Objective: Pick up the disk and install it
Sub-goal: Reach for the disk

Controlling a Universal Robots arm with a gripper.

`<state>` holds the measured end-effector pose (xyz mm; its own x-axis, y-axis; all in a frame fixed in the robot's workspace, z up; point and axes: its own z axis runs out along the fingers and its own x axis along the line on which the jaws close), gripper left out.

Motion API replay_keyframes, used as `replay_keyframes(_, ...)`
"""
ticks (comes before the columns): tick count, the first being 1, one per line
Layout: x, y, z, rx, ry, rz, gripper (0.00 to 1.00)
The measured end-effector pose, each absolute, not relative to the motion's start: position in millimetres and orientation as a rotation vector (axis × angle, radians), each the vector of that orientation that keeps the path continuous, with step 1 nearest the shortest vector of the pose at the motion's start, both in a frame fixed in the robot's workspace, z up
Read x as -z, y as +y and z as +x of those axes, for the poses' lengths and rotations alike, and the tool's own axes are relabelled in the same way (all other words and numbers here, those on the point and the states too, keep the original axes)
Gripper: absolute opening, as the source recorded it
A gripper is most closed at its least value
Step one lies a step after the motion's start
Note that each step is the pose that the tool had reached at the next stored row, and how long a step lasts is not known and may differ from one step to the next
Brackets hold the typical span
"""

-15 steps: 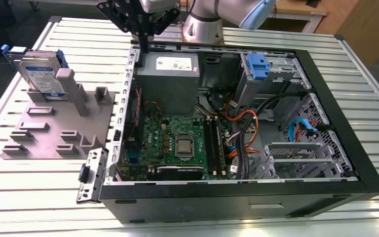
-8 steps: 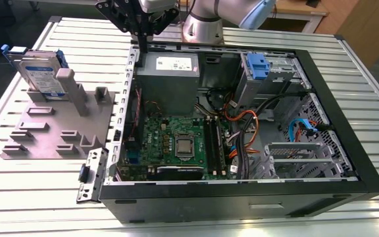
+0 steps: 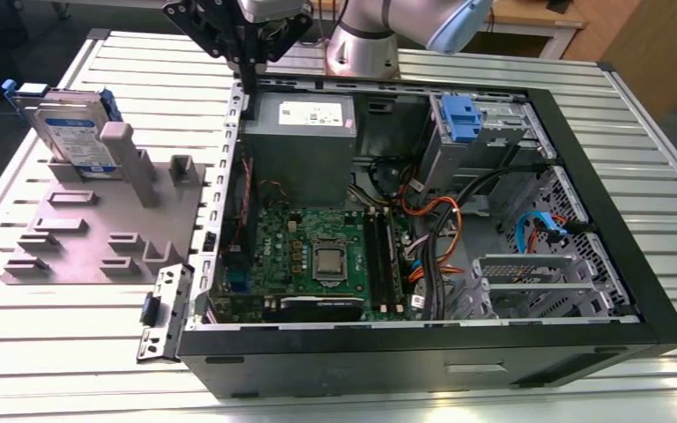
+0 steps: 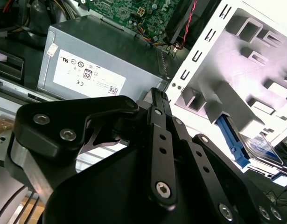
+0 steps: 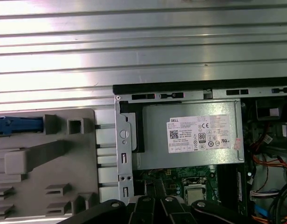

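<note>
Across most of the scene runs a slatted metal table (image 3: 621, 115), and on it lies a black computer case (image 3: 433, 366) with its side open upward, taking up the middle and the exterior view's right. Beside the case, on the exterior view's left and just clear of its edge, sits a grey fixture plate (image 3: 80, 238) with upright posts and low blocks.

At the far edge of the table stands the robot arm (image 3: 374, 35), reaching over the far left corner of the case. Inside the case, a grey power supply (image 3: 303, 132) with a white label fills the far left corner. A green motherboard (image 3: 315, 256) lies nearer, and a bright blue caddy (image 3: 462, 119) sits in the far right bay among orange and black cables.

The disk (image 3: 74, 132) stands tilted on the far part of the fixture plate, leaning against the posts, with its white-and-blue label facing the near side and its blue carrier showing at the edges. It is well apart from the gripper.

The gripper (image 3: 247, 48) hangs above the case's far left rim, just beside the power supply. It carries nothing, and it is fully shut.
</note>
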<state>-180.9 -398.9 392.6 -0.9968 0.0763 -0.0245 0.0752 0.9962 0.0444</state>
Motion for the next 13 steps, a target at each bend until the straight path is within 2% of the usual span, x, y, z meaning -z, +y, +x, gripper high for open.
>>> replay_keyframes(13,-392.5,-399.0,-184.5,-0.068,3.112,0.118,0.11)
